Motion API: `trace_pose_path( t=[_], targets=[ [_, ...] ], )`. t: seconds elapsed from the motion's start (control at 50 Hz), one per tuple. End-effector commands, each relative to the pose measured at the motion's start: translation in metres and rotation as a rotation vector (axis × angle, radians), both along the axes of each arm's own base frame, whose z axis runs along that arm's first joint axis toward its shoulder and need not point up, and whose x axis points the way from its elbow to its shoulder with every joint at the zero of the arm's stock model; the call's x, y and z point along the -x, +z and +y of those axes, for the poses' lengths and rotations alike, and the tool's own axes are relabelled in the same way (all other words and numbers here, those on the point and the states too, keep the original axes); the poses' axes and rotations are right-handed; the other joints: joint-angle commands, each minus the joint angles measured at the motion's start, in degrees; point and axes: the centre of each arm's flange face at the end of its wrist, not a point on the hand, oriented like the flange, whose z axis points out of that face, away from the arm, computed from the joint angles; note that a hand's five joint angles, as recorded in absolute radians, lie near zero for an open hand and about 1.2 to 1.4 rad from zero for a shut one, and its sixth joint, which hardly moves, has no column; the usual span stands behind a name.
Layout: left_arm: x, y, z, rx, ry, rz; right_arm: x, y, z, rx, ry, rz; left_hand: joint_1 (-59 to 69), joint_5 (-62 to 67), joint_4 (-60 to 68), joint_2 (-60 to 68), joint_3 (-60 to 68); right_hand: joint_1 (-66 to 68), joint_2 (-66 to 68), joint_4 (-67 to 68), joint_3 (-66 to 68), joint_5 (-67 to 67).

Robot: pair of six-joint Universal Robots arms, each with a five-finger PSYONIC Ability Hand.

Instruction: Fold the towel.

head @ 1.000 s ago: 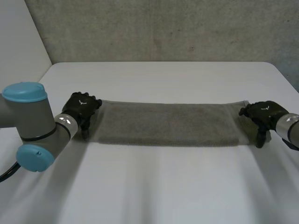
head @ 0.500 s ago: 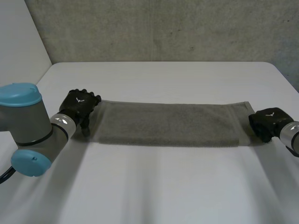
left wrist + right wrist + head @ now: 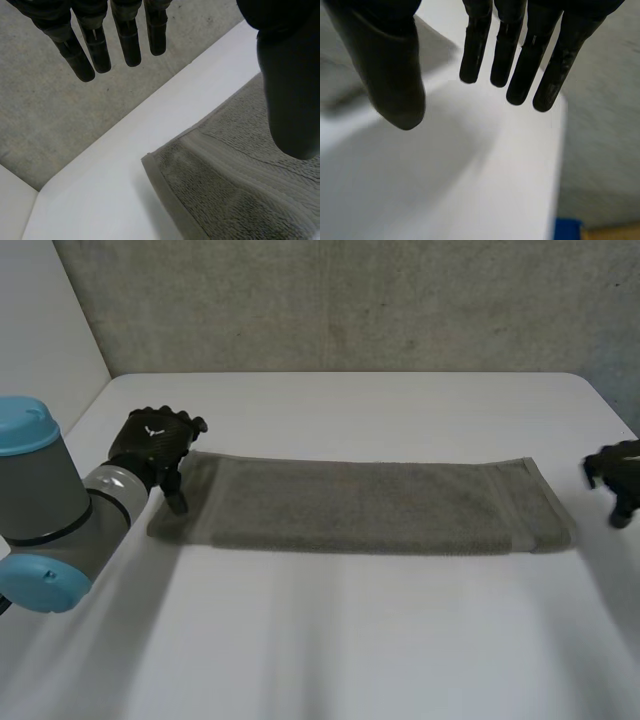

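- The towel (image 3: 370, 505) lies flat, a long strip across the middle of the table (image 3: 350, 640), its ends toward the side edges.
- The left hand (image 3: 150, 445) hovers at its left end, fingers straight, released.
- The right hand (image 3: 618, 472), by the table's right edge, is clear of the towel, fingers released.

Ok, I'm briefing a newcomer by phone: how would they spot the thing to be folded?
Find the white table in front of the grey concrete wall. Across its middle lies a long, grey-green terry towel, reaching from the robot's black left hand towards its black right hand. It is the one soft, dull cloth strip; the hands are hard machine parts.
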Motion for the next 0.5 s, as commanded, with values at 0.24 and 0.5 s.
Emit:
trace_pose_path(
  t=[0.24,0.5],
  targets=[
    [0.005,-0.008,0.006,-0.014,-0.032,0.003,-0.032,-0.037,0.027,-0.116,0.190,-0.146,-5.6,-13.3,-5.7,-5.1,-4.7,-4.5,-5.3,-4.4,-4.7,-3.1],
    [0.005,-0.010,0.005,-0.020,-0.028,0.013,-0.032,-0.044,0.020,-0.086,0.190,-0.128,-5.6,-13.3,-5.7,-5.1,-4.7,6.4,5.7,6.5,6.3,7.8]
  ],
)
